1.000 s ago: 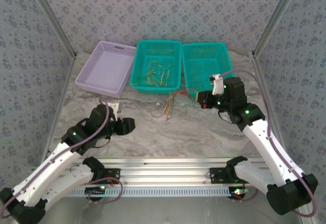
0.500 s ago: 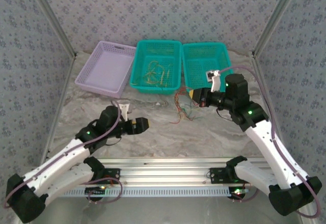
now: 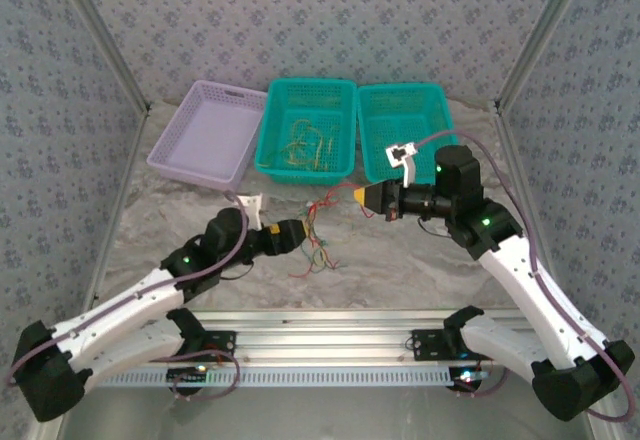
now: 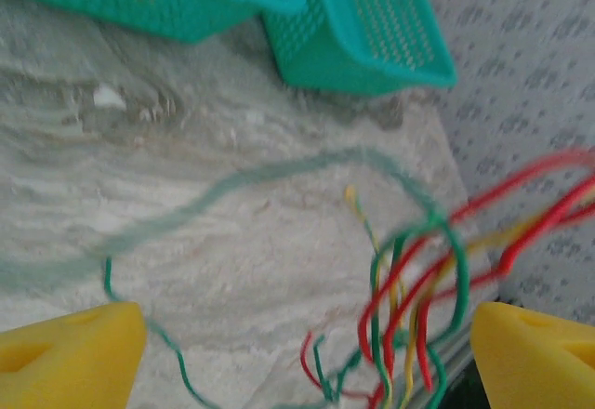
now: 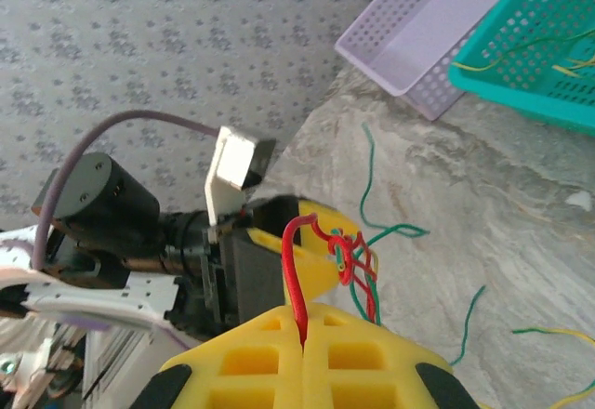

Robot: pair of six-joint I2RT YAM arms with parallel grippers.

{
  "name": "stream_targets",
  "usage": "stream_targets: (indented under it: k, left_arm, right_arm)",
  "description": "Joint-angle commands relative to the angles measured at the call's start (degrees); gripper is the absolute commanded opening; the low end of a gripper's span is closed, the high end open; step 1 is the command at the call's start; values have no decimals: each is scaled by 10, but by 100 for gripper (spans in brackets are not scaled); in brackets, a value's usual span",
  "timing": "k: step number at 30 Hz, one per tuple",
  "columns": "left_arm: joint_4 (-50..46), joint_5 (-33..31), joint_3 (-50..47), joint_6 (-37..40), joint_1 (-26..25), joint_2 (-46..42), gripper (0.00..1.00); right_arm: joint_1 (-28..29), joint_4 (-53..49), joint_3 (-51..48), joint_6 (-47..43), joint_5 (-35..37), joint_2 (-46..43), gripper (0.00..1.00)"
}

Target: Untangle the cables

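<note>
Along the far edge of the tabletop [image 3: 390,260] three baskets stood in a row. The lilac basket [image 3: 205,140] sat nearest the far left corner, its floor showing bare. Beside it, the middle teal basket [image 3: 312,82] held a loose heap of yellow and green strands [image 3: 305,145]. The right teal basket [image 3: 400,87] stood next to that one, and the right arm's wrist camera hid its near wall; the basket was empty.

The tangle of cables [image 3: 315,238] was out of the baskets, over the middle of the tabletop in front of the middle teal basket, red, green and yellow strands knotted together, with loose ends trailing toward the near edge. A red cable [image 5: 296,274] rose from the knot into the right hand [image 5: 302,335], whose yellow fingers were pressed together on it, pinching it at the seam.

The left hand [image 4: 297,358] faced the tangle from the left with its fingers spread wide. The cables hung between the two yellow pads, closer to the pad on the right of the wrist view, and neither pad could be seen gripping them. A green strand [image 5: 365,181] of the tangle stuck out in the air toward the lilac basket.
</note>
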Motion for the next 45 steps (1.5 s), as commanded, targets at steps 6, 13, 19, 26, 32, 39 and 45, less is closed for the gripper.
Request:
stream_targets:
  k: [6,13,19,26,32,39,45]
  left_arm:
    - [18,-83,-41,-68,37,-93,99]
    - [109,-49,-93,-173,46,-44,100]
    - [109,-64,-78,-199,46,-6,100]
    - [136,-117,-99,-231,48,-17,95]
    - [175,-98,-105,-247,49,1,37]
    - [172,-75,-102,-237,50,7,0]
    - [99,-84,-101,-203,58,-46,0]
  right_arm:
    - [4,29,17,-12,-68,-41,0]
    - [5,46,16,-2,-74,-48,0]
    - [16,65,12,8,-85,-47,0]
    - [39,74,7,9,-87,-46,0]
    - [58,83,-1,10,-73,-43,0]
    - [61,84,-8,12,-46,-47,0]
    - [36,15,7,-2,52,-49,0]
